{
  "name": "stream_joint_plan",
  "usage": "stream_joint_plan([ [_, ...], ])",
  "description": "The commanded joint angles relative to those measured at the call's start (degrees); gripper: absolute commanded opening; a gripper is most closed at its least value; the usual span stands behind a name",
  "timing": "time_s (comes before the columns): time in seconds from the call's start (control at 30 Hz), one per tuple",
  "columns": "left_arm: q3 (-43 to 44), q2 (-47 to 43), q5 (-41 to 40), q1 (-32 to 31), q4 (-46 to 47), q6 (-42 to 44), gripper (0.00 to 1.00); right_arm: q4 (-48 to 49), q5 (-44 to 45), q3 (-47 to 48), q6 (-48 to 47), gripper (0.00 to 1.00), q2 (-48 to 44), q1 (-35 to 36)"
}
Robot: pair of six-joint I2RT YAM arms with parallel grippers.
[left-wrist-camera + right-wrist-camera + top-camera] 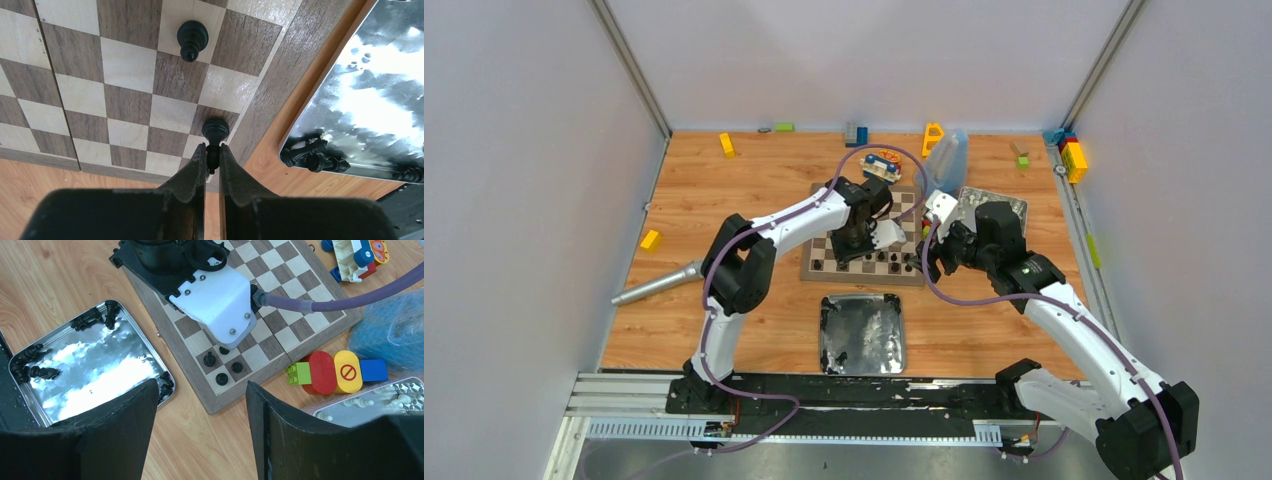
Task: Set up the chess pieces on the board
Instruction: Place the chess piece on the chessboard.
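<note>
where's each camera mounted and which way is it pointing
top external: fixed high behind the arm bases, facing down and forward; shows the left arm, the right arm and the chessboard.
left wrist: on the left arm's wrist, facing down along the left pincer, shut on a black chess piece near the board's corner.
right wrist: on the right arm's wrist, facing down through the open right pincer at the board edge and the left arm's wrist.
shared: both wrist views show the chessboard and the silver tray holding loose black pieces.

We find a piece [215, 129] between the left gripper's [213, 156] fingertips, on the board [130, 65]; another piece [192, 39] stands ahead, the tray [370, 100] right, holding more pieces [312, 156].
</note>
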Motion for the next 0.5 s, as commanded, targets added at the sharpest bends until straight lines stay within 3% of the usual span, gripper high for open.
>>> stream_joint_plan([
  [0.0, 3.4, 1.2, 0.9, -0.5, -0.9, -1.4, 0.15, 0.6, -1.1, -0.1, 0.0, 0.65, -0.4, -0.2],
  [0.47, 4.3, 1.9, 0.4, -0.7, -2.4, -1.9, 0.18, 0.4, -1.3, -0.2, -0.1, 0.65, -0.4, -0.4],
])
